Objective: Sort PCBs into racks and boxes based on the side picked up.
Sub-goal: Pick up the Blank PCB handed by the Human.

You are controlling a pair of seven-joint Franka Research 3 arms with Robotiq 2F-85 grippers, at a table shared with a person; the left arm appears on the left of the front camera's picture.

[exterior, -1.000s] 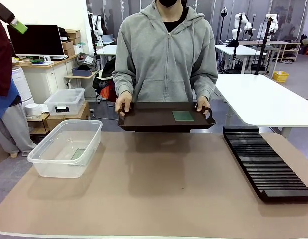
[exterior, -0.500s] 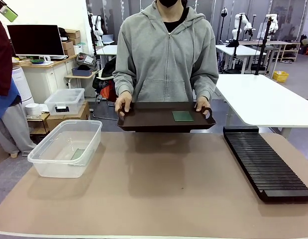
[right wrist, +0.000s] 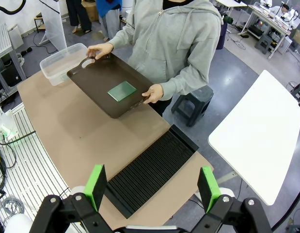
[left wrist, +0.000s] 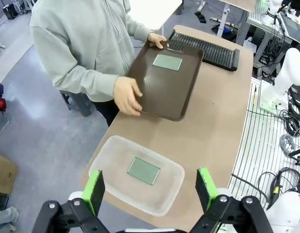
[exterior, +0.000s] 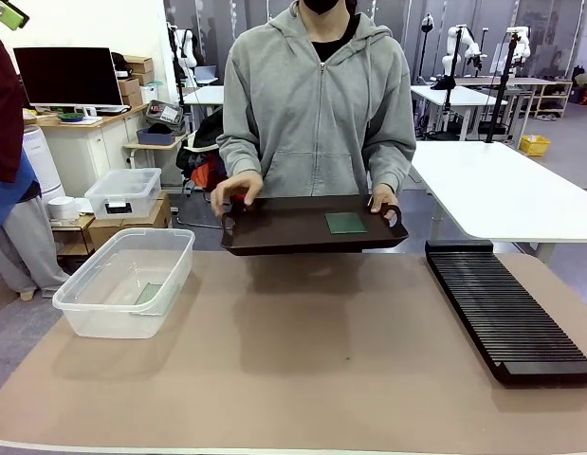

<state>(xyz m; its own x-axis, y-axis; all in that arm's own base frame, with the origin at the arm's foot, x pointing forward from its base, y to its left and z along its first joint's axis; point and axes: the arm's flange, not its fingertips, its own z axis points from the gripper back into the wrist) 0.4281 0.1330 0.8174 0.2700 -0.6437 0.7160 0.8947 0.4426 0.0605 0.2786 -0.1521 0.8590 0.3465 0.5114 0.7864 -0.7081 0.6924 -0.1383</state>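
PCB (exterior: pixel 346 223) lies on tray (exterior: pixel 274 226), near one gripping hand (exterior: pixel 384 199).

Two PCBs are showing, a first PCB (exterior: pixel 346 223) and a second PCB (exterior: pixel 149 293); one rack (exterior: pixel 506 318), one clear tub (exterior: pixel 113 322), one brown tray (exterior: pixel 284 223) and one lidded box (exterior: pixel 122 192) are showing too.

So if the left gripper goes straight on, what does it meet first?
Most likely the clear tub, perhaps the PCB lying in it. The tub sits between the open left gripper's fingers, though depth is hard to judge.
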